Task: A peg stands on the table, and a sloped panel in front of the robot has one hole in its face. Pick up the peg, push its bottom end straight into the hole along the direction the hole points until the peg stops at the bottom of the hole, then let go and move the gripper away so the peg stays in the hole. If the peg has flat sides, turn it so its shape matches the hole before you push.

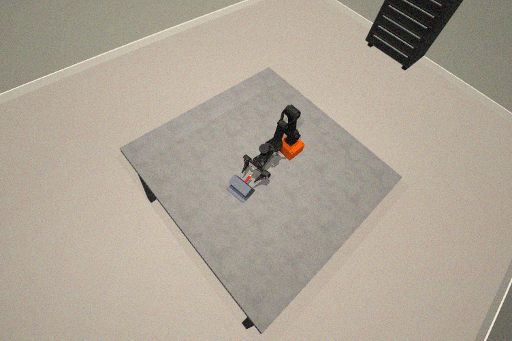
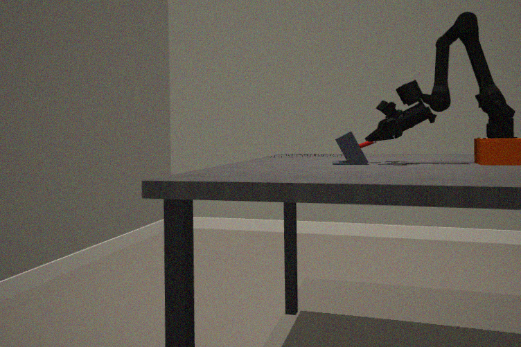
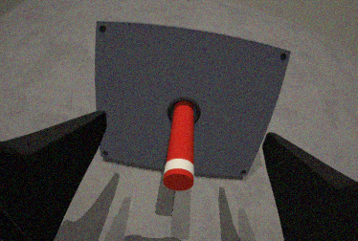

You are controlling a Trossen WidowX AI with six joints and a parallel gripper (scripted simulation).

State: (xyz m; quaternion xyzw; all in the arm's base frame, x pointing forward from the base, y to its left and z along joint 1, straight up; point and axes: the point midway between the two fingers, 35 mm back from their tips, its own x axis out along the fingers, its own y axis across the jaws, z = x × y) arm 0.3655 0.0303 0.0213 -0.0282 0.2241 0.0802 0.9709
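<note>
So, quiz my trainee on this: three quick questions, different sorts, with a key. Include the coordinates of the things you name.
1. True or false: the gripper [image 1: 253, 177] [image 2: 366, 141] [image 3: 188, 131] is shut on the peg [image 1: 247, 179] [image 2: 366, 144] [image 3: 182, 138].
2. Multiple choice: what colour is the band near the peg's outer end? a) green b) white c) blue
3. Fill in: the peg's far end sits in the ____ of the panel [image 1: 242, 184] [image 2: 350, 147] [image 3: 139, 69].

Key: 1 false; 2 b; 3 hole
</note>
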